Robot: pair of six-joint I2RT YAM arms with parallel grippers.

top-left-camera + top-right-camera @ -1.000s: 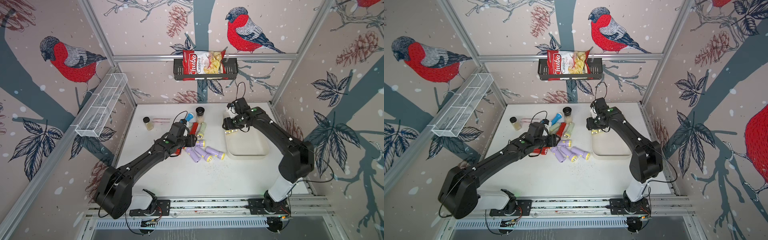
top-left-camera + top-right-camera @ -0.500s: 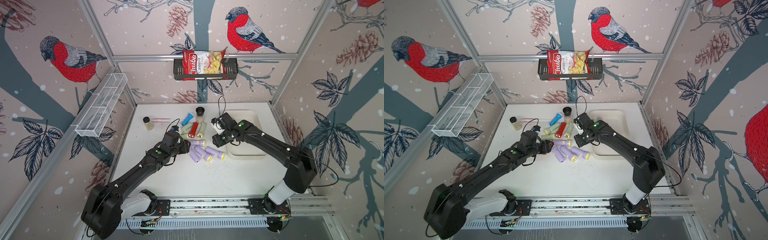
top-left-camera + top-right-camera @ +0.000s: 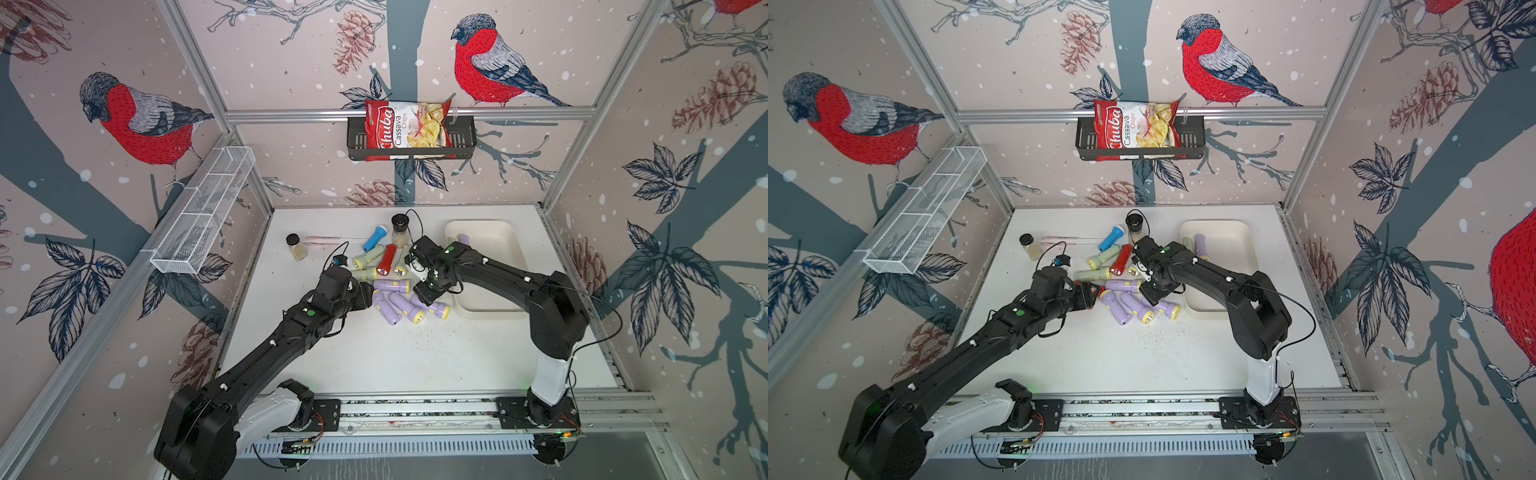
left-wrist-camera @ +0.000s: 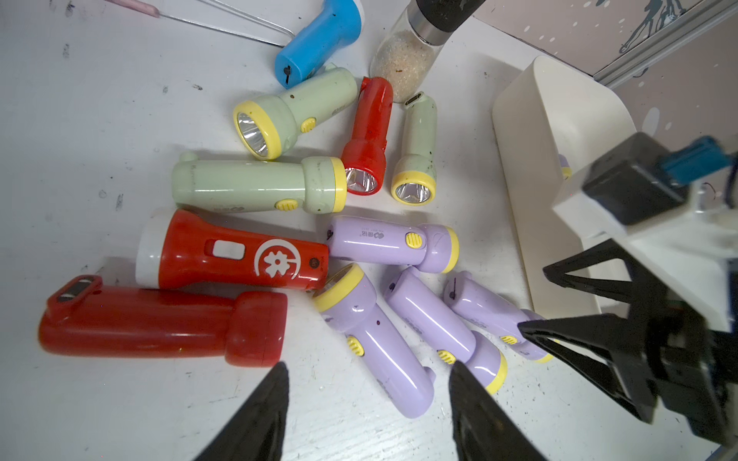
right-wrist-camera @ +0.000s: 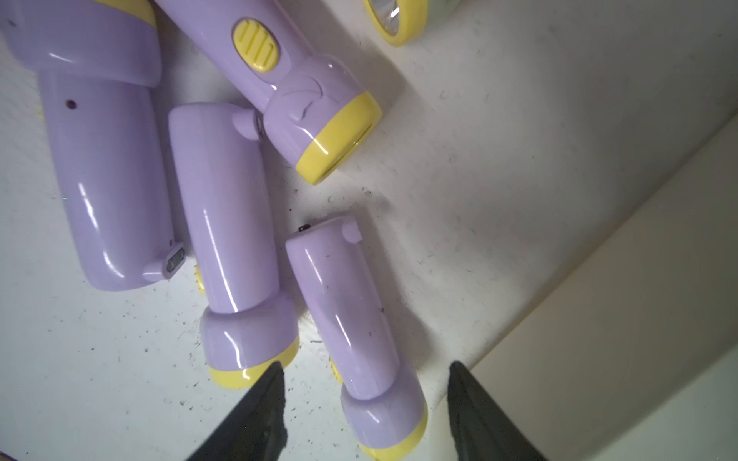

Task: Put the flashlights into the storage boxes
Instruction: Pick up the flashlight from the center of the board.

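You have the left end effector (image 4: 368, 363) open and empty over the flashlights (image 3: 390, 286) heaped mid-tabletop (image 3: 374, 357), and the right end effector (image 5: 363, 365) open above a lilac flashlight (image 5: 351, 311), just beside the cream tray (image 3: 505, 309), which holds two.

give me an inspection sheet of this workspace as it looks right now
surface: white table, dark specks scattered in front of the pile.
job's things: loose flashlights piled mid-table, lilac, pale green, red, one blue; cream tray holds a lilac flashlight and what looks like a pale green flashlight.
clutter: small spice jar, grinder jar, pink-handled wire tool.
grippers: left gripper open, empty, above the lilac ones; right gripper open, empty, above the lilac one nearest the tray.
cables: left wrist cable and right wrist cable loop above the pile.
surroundings: bird-print walls; chips bag in black wall basket; white wire basket.
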